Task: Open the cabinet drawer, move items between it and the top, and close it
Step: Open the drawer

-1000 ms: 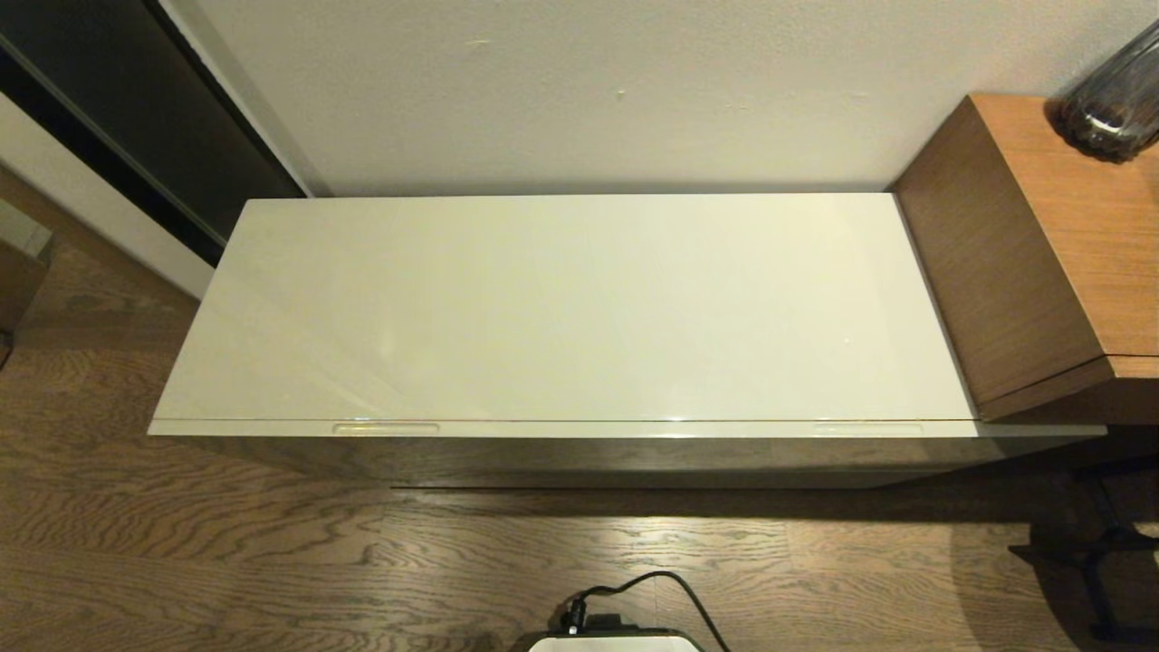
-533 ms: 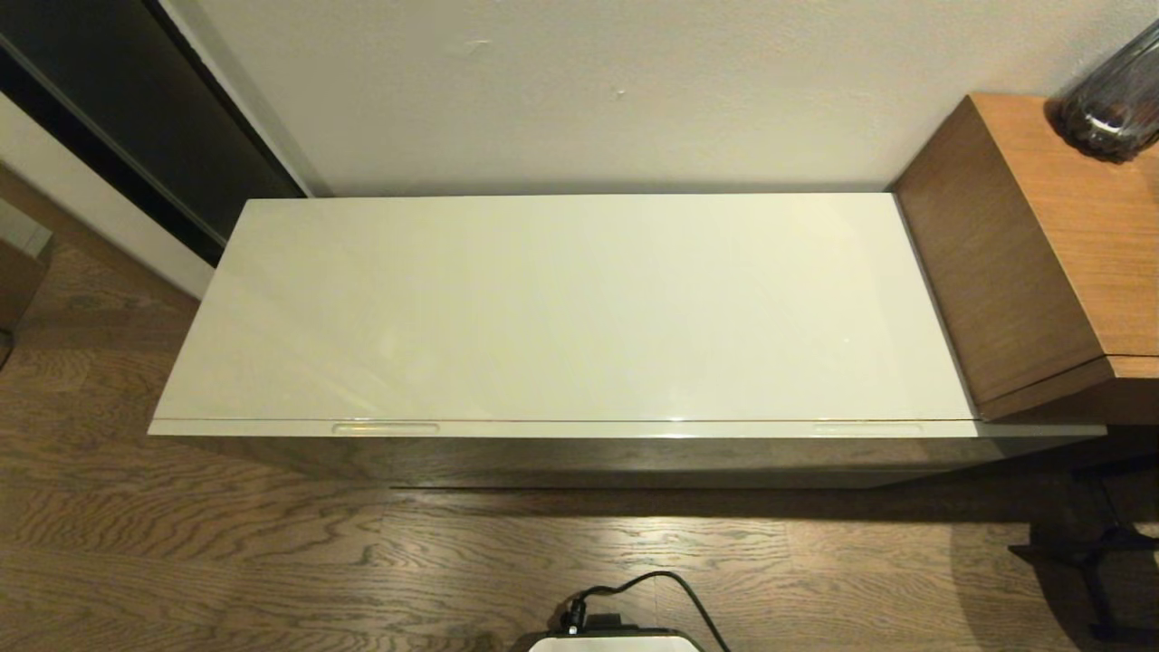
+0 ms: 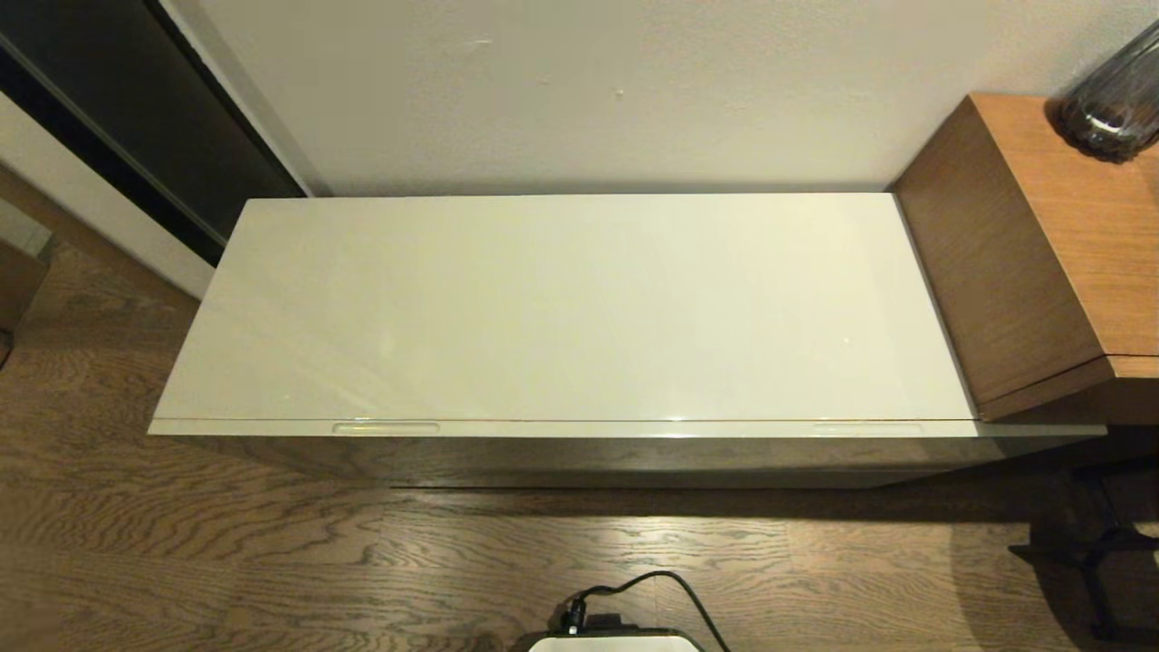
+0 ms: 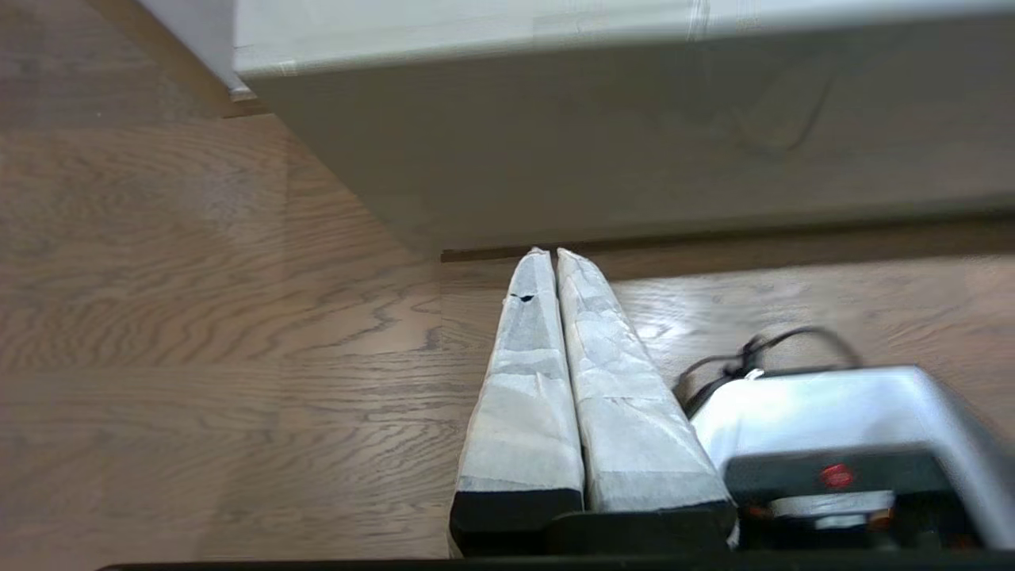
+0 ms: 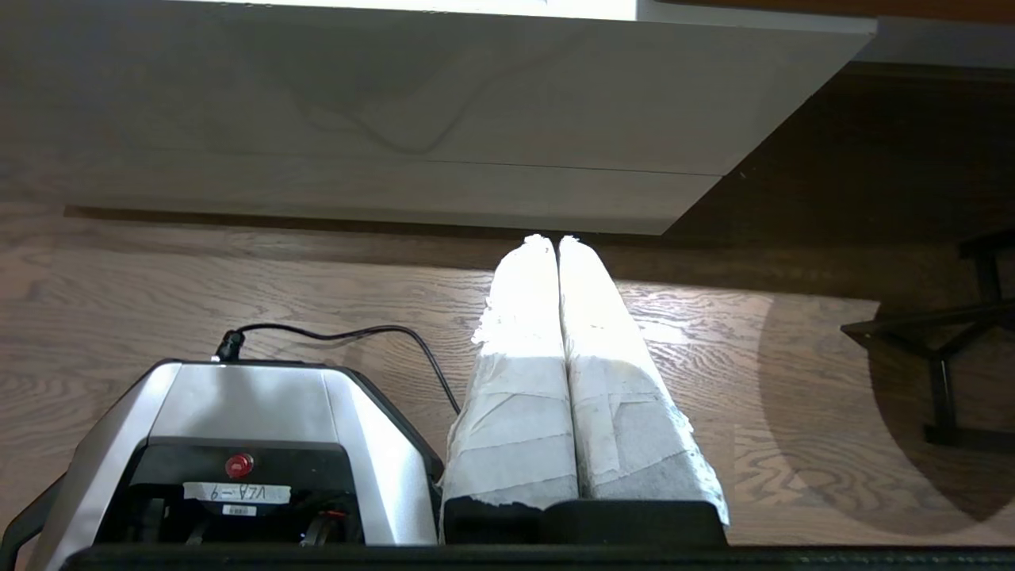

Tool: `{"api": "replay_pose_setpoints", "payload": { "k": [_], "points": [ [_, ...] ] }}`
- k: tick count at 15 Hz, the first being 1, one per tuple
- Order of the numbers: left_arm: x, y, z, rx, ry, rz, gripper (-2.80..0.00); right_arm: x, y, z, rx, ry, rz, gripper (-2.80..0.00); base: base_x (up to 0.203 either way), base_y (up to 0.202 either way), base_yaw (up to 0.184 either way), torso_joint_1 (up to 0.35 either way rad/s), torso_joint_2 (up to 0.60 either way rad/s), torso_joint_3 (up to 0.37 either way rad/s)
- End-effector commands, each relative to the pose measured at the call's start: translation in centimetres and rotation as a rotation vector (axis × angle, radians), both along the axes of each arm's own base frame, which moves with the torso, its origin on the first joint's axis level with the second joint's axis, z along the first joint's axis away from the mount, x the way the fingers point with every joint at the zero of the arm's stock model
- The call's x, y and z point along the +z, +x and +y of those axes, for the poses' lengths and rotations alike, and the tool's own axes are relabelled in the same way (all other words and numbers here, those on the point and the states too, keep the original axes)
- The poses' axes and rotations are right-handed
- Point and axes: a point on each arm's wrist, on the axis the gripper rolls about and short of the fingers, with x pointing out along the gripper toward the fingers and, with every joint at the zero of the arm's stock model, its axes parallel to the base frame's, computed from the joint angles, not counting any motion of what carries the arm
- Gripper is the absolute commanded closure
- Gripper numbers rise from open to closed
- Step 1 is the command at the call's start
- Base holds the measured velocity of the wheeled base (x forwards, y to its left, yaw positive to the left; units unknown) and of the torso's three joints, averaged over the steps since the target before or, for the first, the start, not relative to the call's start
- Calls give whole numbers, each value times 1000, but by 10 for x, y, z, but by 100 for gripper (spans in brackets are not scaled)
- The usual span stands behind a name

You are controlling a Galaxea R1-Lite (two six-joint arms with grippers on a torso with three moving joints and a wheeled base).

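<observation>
- Task not started: cabinet drawer (image 3: 625,429) fully shut, front edge at 6 o'clock of the top (image 3: 561,308).
- Top bare; items not visible, presumably inside.
- Left gripper (image 4: 545,254) and right gripper (image 5: 547,238): fingers pressed together, empty, low over the floor before the cabinet front.
- Left to do: open, move items, close.

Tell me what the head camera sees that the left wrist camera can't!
Only the head view shows the whole glossy top, the drawer's two notches, the brown desk and a dark glass vase. Only the left wrist view shows the left gripper, jaws shut, low over the floor. Both show the closed cabinet drawer, the wood floor and the robot's base.
</observation>
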Motion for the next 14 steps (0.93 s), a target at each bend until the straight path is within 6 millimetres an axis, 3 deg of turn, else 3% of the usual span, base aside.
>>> {"api": "replay_pose_setpoints", "payload": {
  "k": [1,3,6,7,10,12,14],
  "points": [
    [57,16,0,5,-48,103,0,0,0,0,0,-1,2,0,0,0,0,0,0,0],
    [94,53,-1,-9,-88,293,0,0,0,0,0,-1,2,0,0,0,0,0,0,0],
    [114,97,-3,-73,-148,519,0,0,0,0,0,-1,2,0,0,0,0,0,0,0],
    [115,110,-4,-97,-160,569,0,0,0,0,0,-1,2,0,0,0,0,0,0,0],
    [87,172,-10,-164,-210,784,0,0,0,0,0,-1,2,0,0,0,0,0,0,0],
    [79,211,-23,-234,-240,690,0,0,0,0,0,-1,2,0,0,0,0,0,0,0],
    [71,233,-37,-284,-273,652,0,0,0,0,0,-1,2,0,0,0,0,0,0,0]
  ]
}}
